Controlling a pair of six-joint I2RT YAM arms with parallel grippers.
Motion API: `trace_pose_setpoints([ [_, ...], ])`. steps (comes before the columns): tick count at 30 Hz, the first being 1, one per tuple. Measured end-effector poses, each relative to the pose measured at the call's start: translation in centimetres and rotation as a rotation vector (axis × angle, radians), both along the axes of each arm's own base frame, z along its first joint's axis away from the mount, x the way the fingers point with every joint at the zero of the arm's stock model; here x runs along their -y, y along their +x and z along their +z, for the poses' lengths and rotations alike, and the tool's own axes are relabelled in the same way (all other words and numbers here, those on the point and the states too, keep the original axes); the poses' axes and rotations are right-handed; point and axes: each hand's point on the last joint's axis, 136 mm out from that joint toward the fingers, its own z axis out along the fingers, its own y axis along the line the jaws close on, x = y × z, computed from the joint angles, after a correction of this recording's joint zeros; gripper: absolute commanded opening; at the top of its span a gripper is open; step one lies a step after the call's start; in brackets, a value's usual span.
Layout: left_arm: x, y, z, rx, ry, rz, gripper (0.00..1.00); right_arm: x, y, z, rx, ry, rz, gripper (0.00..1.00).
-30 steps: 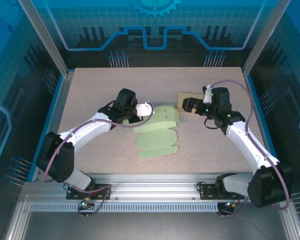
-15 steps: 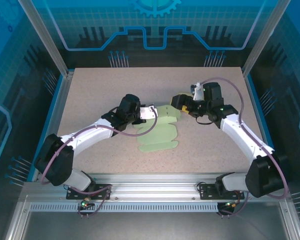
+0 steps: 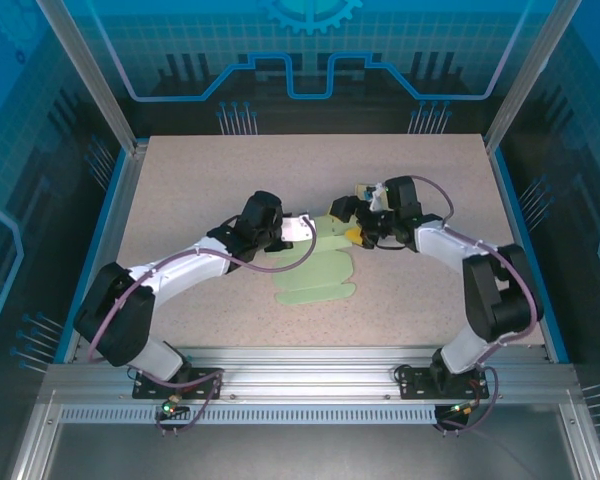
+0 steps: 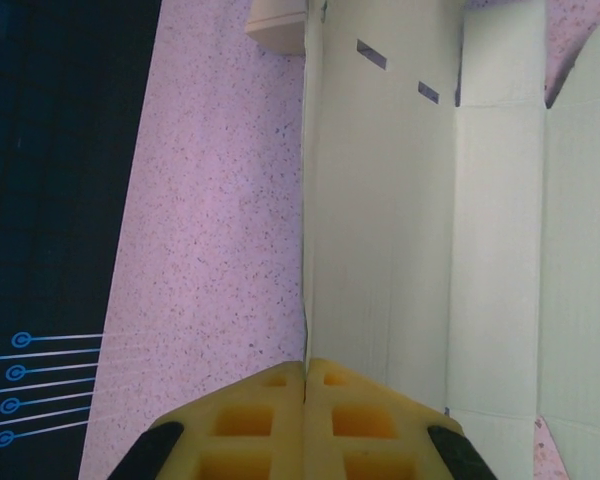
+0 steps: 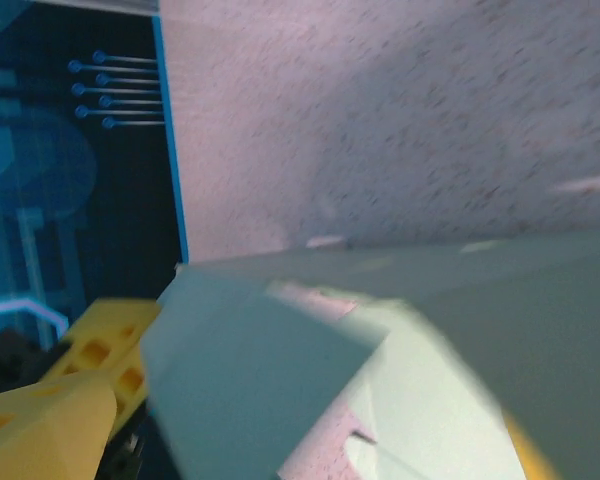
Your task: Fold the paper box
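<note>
Where the two arms meet at mid-table, the pale green paper box (image 3: 315,272) lies mostly flat on the speckled table (image 3: 200,180).

Left gripper (image 3: 307,228): jaws pressed fully together on the left edge of a far panel. From its wrist, that edge runs straight into the seam between the yellow fingers (image 4: 250,435). Two short dark slits (image 4: 372,54) are cut in that panel.

Right gripper (image 3: 346,221): jaws spread wide at the box's far right corner. A flap (image 5: 250,390) sits between them, not pinched. Wrist picture blurred.
</note>
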Motion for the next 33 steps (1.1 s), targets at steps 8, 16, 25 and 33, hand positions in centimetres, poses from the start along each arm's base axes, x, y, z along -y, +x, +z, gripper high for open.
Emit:
trace_pose_setpoints([
  [8, 0.0, -0.1, -0.6, -0.012, 0.006, -0.002, 0.00, 1.1, 3.4, 0.5, 0.030, 0.049, -0.061, 0.94],
  [16, 0.1, 0.7, -1.5, -0.024, 0.023, 0.016, 0.00, 1.3, 3.6, -0.8, 0.002, 0.046, -0.070, 0.51],
  [25, -0.2, 1.6, -1.8, -0.043, 0.024, 0.079, 0.00, 2.1, 2.3, -3.3, -0.056, -0.016, -0.086, 0.43],
  [33, -0.2, 2.0, -1.4, -0.039, 0.011, 0.116, 0.00, 1.2, 1.3, -3.1, -0.038, -0.061, -0.058, 0.44],
])
